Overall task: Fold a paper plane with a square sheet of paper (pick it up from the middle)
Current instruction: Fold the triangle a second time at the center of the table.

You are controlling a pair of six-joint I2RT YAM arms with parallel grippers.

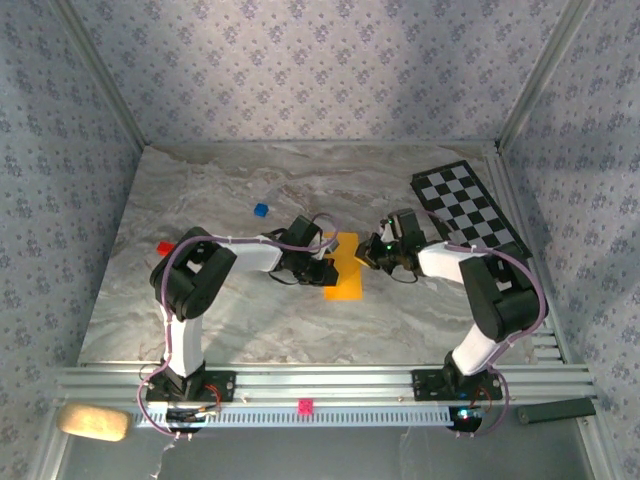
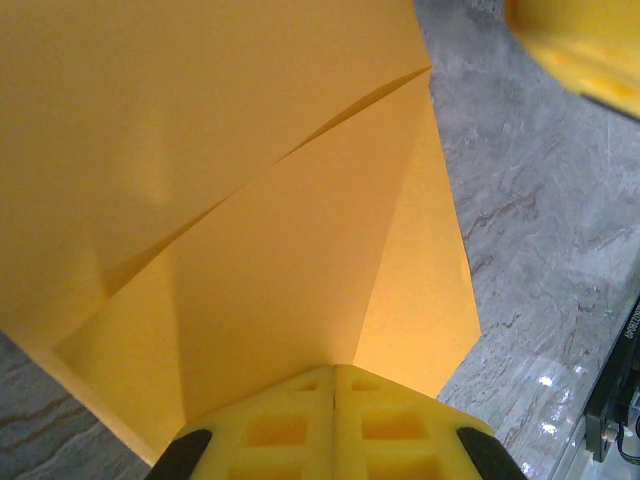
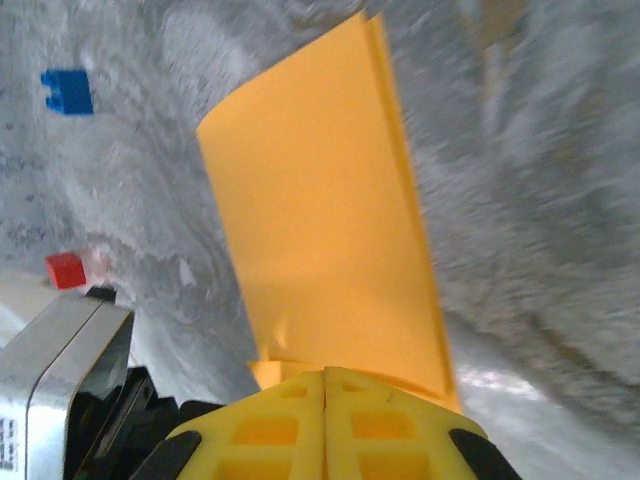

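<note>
Creased paper (image 1: 345,284): left gripper (image 1: 324,270) pressing on it, right gripper (image 1: 368,256) at its edge, both shut | blue cube (image 1: 261,210), checkered board (image 1: 468,205) well apart

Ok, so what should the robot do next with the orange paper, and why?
Probably keep the folded paper flat on the table and press its crease. The left gripper presses on it and the right gripper is at its edge, and its layers gape apart.

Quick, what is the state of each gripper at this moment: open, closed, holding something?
Left gripper: closed, holding nothing, pressing on the folded orange-yellow paper sheet.
Right gripper: closed, holding nothing, beside the same paper sheet.
</note>
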